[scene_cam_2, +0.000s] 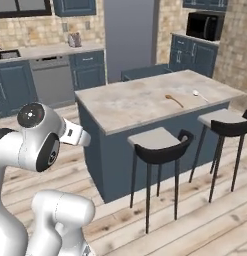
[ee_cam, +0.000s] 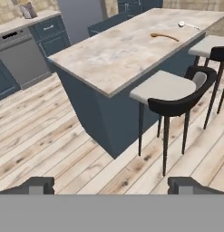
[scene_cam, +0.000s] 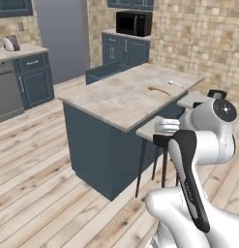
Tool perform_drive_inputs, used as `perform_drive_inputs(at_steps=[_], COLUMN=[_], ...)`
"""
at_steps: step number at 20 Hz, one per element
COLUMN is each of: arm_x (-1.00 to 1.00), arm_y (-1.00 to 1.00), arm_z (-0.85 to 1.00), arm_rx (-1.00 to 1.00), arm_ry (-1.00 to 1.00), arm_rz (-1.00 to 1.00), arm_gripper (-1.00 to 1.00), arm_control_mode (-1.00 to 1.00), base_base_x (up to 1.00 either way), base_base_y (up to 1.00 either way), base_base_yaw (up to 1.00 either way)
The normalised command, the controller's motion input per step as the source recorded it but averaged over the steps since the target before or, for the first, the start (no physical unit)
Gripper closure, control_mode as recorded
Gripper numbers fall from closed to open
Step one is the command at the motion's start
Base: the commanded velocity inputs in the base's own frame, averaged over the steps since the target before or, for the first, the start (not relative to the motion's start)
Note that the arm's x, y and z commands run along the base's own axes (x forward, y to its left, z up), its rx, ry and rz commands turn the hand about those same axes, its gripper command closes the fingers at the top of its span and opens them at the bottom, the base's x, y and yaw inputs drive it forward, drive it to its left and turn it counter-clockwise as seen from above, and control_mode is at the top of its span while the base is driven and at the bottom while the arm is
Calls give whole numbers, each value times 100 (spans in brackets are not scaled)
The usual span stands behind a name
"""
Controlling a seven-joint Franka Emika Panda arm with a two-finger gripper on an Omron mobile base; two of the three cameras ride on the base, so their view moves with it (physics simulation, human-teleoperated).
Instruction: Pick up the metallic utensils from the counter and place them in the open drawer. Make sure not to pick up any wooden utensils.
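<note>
While the arm is folded back well short of the island, its gripper [ee_cam: 111,186] stands wide apart with nothing between the dark fingertips [ee_cam: 37,185], aimed across bare floorboards at the counter [ee_cam: 114,54]. On that beige marbled top, toward its far end, lies the thin silvery spoon [ee_cam: 187,25], and just nearer lies the orange-brown wooden spoon [ee_cam: 164,36], the two apart and not touching; the wooden one is to be left alone. I judge the metal spoon light, stiff and slick, lying almost flat on hard stone, so a pinch across its slim handle near the middle should serve better than a try at the rounded bowl, which would likely skid out. A knife cannot be made out on the counter at this range. Beyond the island's far side the open drawer [scene_cam: 104,72] shows as a dark blue box; what is inside it cannot be seen. Two black-backed stools [scene_cam_2: 157,145] stand along the near edge, between the robot and the utensils.
</note>
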Motion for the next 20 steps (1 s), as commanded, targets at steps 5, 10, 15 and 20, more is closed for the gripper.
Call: perform_drive_inputs(at_steps=[5, 10, 15, 20], arm_x=[0, 0, 0, 0], arm_y=[0, 0, 0, 0], arm_z=[0, 0, 0, 0], arm_rx=[0, 0, 0, 0], arm_ry=[0, 0, 0, 0], arm_rz=[0, 0, 0, 0], arm_gripper=[-100, -100, -100, -100], arm_control_mode=[100, 100, 100, 100], base_base_x=[-10, 0, 10, 14], base_base_y=[-100, -100, -100, -100], base_base_yaw=[39, 41, 24, 29])
